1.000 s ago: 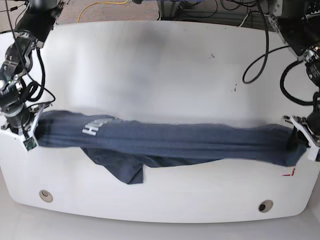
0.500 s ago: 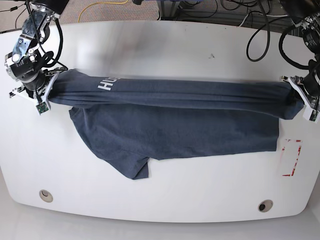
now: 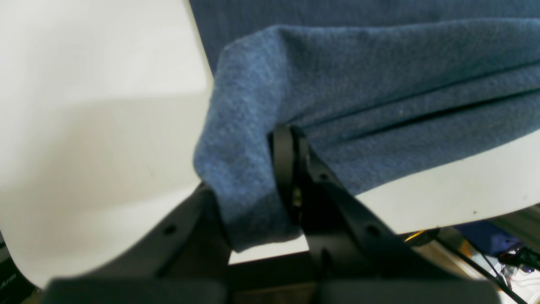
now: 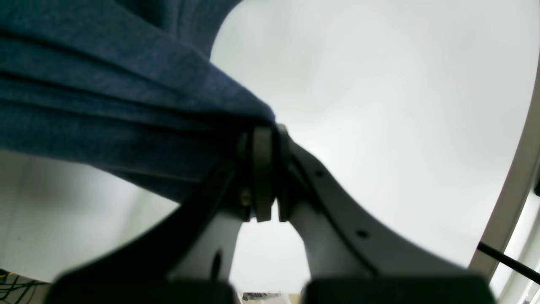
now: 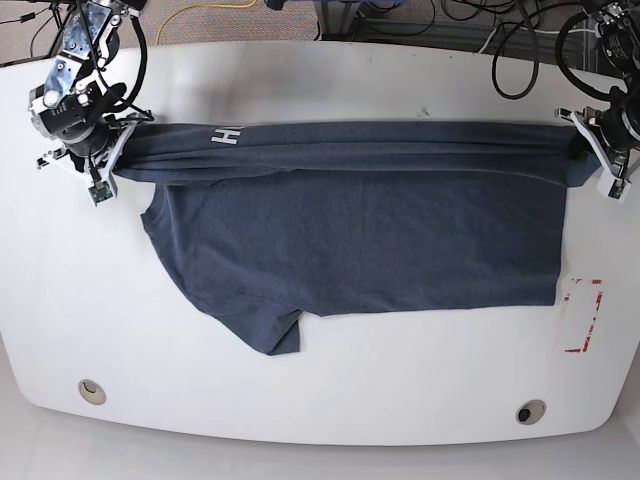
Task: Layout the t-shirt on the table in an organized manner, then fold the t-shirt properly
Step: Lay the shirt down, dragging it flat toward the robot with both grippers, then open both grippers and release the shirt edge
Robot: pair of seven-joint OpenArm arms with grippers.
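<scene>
Glossy white table (image 5: 330,70) with rounded corners, cables and floor beyond its far edge, two grommet holes (image 5: 92,391) near the near edge and a red-outlined mark (image 5: 582,315) by the base view's right edge. Far corner at that view's left: right gripper (image 5: 98,152) clamped tight on a bunched end of the t-shirt (image 5: 360,240), pads pressed together over the cloth in its wrist view (image 4: 263,169). Across the middle: dark navy shirt stretched taut along the far side, upper band rolled into folds with a scrap of white lettering (image 5: 225,135) showing, lower body spread flat toward the near edge, one sleeve (image 5: 270,335) trailing nearest. Far side at the right: left gripper (image 5: 600,150) likewise closed on the other end, fabric wrapped over its jaws in the wrist view (image 3: 291,169); which hem or seam is pinched, hard to tell there. Risks from here: rolled band staying doubled when lowered, leaving a creased layout; uneven release skewing the shirt; too much tension slipping cloth out of a pinch. Compared with a second ago: both ends carried from near the middle toward the far edge, and far more shirt body spread open on the surface.
</scene>
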